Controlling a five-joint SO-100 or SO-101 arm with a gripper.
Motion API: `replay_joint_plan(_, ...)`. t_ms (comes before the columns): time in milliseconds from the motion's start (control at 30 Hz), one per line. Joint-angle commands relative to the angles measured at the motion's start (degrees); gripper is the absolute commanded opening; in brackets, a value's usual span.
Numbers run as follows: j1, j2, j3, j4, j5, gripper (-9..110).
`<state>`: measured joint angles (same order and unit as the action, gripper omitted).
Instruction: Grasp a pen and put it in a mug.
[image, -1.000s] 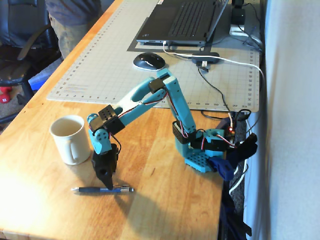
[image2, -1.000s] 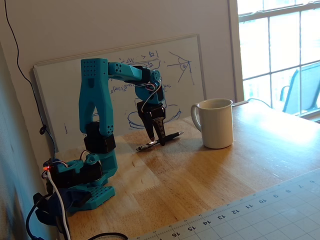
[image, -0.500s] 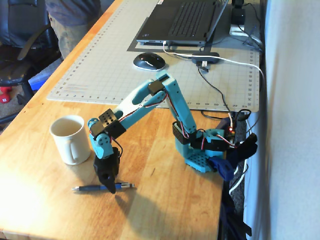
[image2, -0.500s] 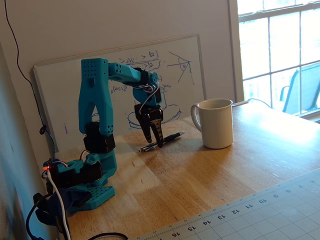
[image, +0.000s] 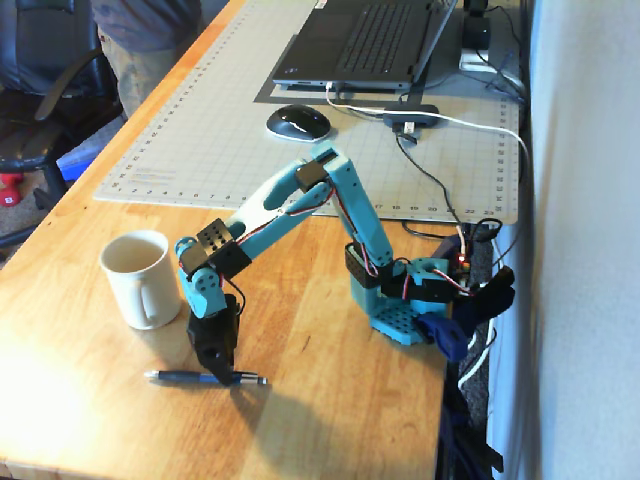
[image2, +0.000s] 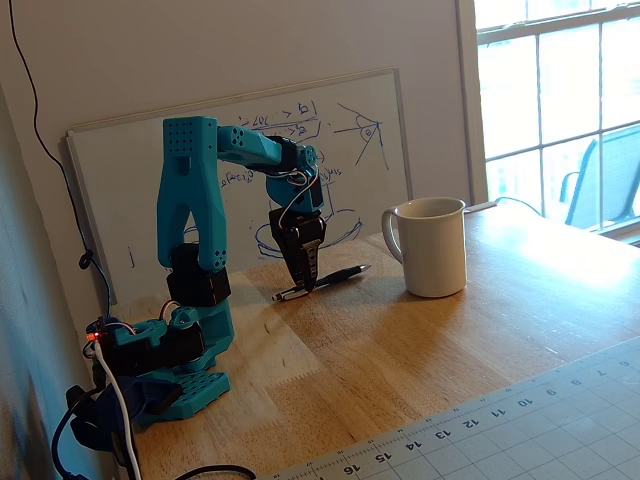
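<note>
A home office: a laptop and mouse on the wooden table, a scribbled whiteboard, a window.

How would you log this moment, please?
gripper: down on pen, closure unclear | pen: flat on table | mug: upright, empty

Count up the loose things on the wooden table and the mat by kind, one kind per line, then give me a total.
Pen: 1, lying flat on the wood at the gripper
Mug: 1, upright
Computer mouse: 1, on the cutting mat
Laptop: 1
Total: 4
</note>
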<state>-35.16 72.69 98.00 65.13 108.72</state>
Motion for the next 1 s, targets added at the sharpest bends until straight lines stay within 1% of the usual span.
replay_joint_plan(0, 0.26, -0.26, -1.67, -0.44, -0.09, 1)
replay_joint_plan(233, 0.26, 2.11, -2.55, -0.44, -0.18, 1)
replay_joint_plan(767, -0.44, 29.36, -1.32, -0.35, -0.62, 1)
replay_joint_plan(867, -0.26, 35.16, -0.09, 0.00, -5.01, 1)
replay_joint_plan(967, 0.53, 42.89, 4.48, 0.18, -15.47, 1)
